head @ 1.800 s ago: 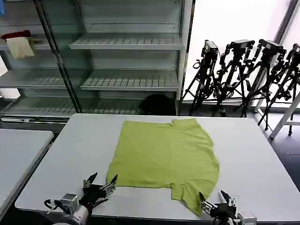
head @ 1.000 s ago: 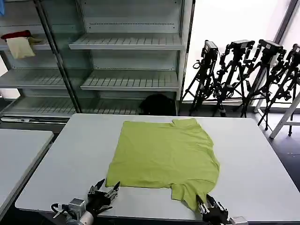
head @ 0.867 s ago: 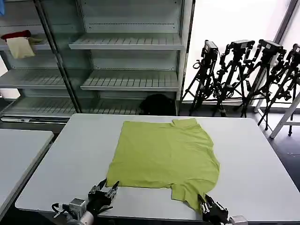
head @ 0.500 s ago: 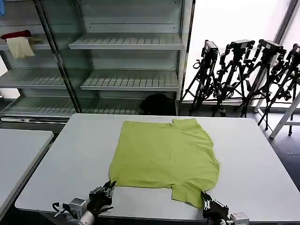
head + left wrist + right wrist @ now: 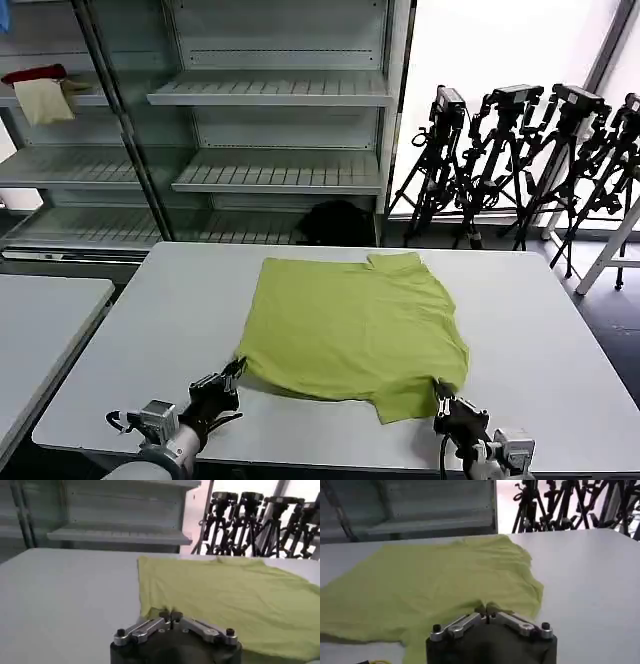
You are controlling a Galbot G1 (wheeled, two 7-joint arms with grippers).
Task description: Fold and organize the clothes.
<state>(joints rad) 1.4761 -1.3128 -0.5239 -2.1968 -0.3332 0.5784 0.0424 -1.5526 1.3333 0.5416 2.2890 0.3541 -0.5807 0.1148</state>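
Steel fingertips of the left gripper [image 5: 232, 373] are pressed together on the near left corner of the T-shirt [image 5: 355, 330], and the wrist view shows the fabric bunched right at the tips [image 5: 170, 615]. At the near right, the right gripper [image 5: 441, 394] pinches the shoulder beside the sleeve in the same way, its tips closed on a fold of cloth [image 5: 487, 611]. Both arms are mostly cut off by the frame's lower edge. Lime-green and spread across the middle of the grey table [image 5: 540, 330], the shirt has its near edge lifted slightly, it seems, with a shadow beneath. No printing can be read on it. Beyond the table stand empty shelves [image 5: 270, 90] and a row of black tripods [image 5: 520, 160].
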